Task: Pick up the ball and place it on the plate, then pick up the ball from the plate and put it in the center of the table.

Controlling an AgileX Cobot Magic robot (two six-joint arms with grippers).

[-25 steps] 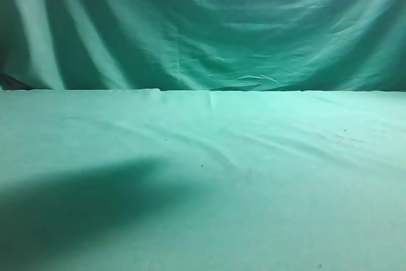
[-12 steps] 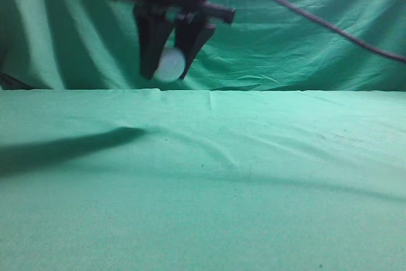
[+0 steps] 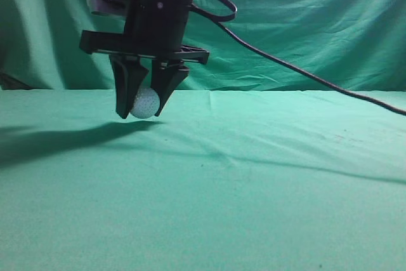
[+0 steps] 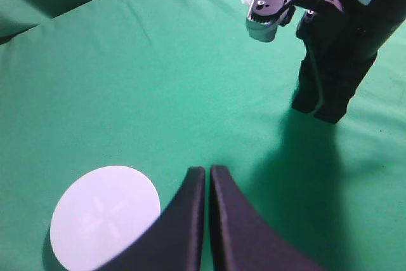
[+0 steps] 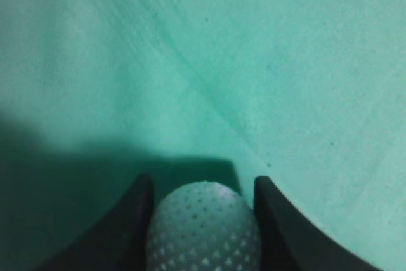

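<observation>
My right gripper [image 3: 144,111] has reached across to the left half of the exterior view. It is shut on the white dimpled ball [image 3: 145,103] and holds it a little above the green table [image 3: 266,188]. In the right wrist view the ball [image 5: 203,233] sits between the two jaws [image 5: 202,185] over the cloth. My left gripper [image 4: 208,171] is shut and empty. The flat white plate [image 4: 95,217] lies on the table just left of the left gripper's jaws. The plate does not show in the exterior view.
The right arm [image 4: 336,61] stands at the upper right of the left wrist view, with its shadow on the cloth below it. A black cable [image 3: 298,71] trails off to the right. A green curtain [image 3: 304,23] hangs behind the table.
The right gripper has come down and to the left with the ball, from the top of the view to just above the table. Its shadow on the cloth has shrunk.
</observation>
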